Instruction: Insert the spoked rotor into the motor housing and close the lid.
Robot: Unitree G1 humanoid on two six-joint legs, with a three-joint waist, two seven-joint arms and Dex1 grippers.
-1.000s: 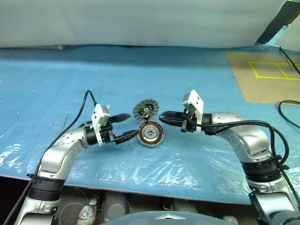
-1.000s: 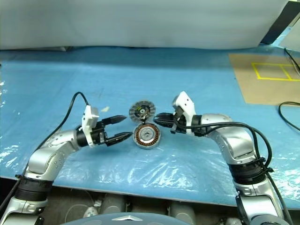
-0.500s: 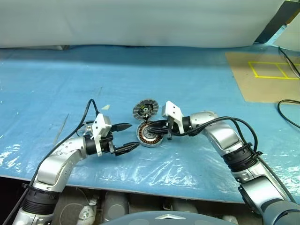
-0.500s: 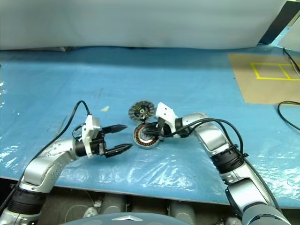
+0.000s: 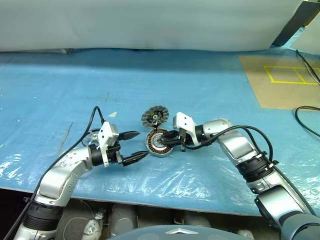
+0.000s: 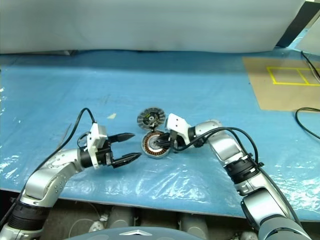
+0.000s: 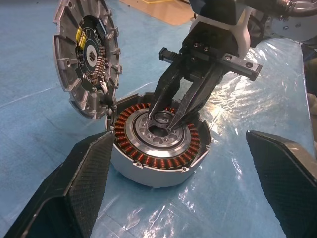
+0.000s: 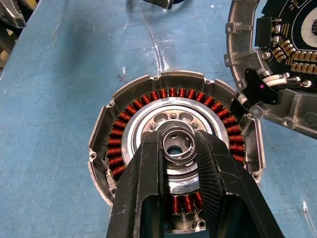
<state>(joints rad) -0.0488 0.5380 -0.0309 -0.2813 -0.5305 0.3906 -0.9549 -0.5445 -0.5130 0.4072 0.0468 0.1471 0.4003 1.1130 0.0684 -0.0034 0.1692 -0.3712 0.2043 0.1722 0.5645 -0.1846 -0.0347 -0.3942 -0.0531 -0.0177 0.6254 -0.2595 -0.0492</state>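
Note:
The motor housing (image 5: 159, 144), a short silver can with a copper winding ring (image 8: 130, 110), sits on the blue table cover. Its round finned lid (image 5: 154, 117) stands tilted open at the housing's far edge, joined by a hinge. The spoked rotor (image 8: 174, 114) lies inside the windings. My right gripper (image 5: 165, 141) reaches in from the right, angled down, shut on a separate small metal ring over the housing's centre. My left gripper (image 5: 143, 145) is open, level, a short way left of the housing, its fingers (image 7: 81, 191) not touching it.
A brown board (image 5: 280, 80) with yellow tape lines lies at the back right. A black cable (image 5: 305, 117) curls by the right edge. Crinkled clear plastic (image 5: 165, 180) covers the table's front strip. A white sheet (image 5: 150, 25) closes the back.
My right gripper swung left and down from beside the lid onto the centre of the housing, and has held there for the last half second. The left gripper stays open.

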